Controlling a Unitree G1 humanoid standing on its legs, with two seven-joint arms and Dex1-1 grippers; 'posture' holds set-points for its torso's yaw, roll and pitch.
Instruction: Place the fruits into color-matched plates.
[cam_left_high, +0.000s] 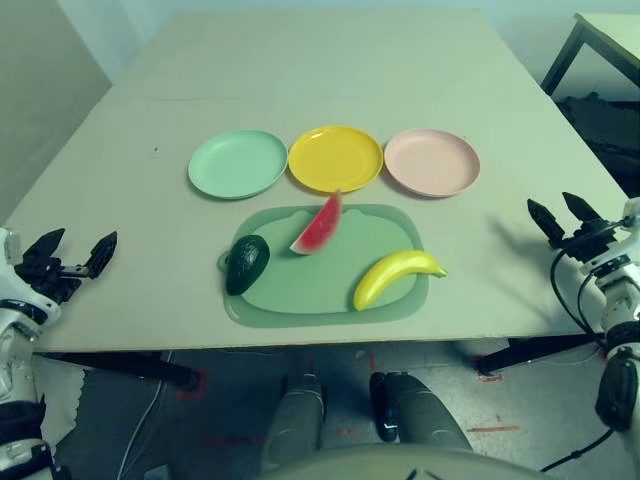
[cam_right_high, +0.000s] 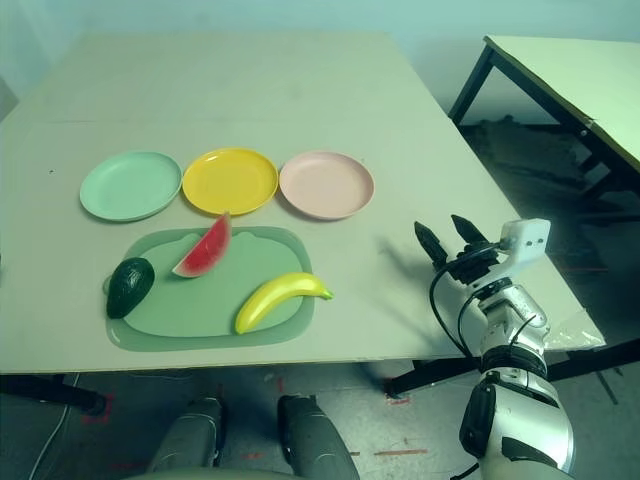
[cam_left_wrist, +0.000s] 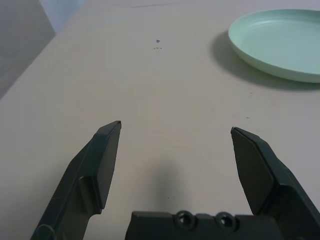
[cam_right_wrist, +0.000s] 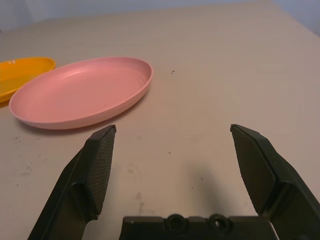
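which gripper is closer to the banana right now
Right. The right gripper hovers open over the table's right part, on the side where the banana lies on the green mat. The left gripper, also open, is over the left part.

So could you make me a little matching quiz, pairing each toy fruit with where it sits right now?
Things:
1. curved yellow toy banana
2. red toy watermelon wedge with green rind
3. dark green toy avocado

Places on the large rounded green mat:
A. on the mat's left edge, partly overhanging it
B. at the mat's far edge, nearest the round yellow plate
C. at the mat's near right corner

Pairs: 1-C, 2-B, 3-A
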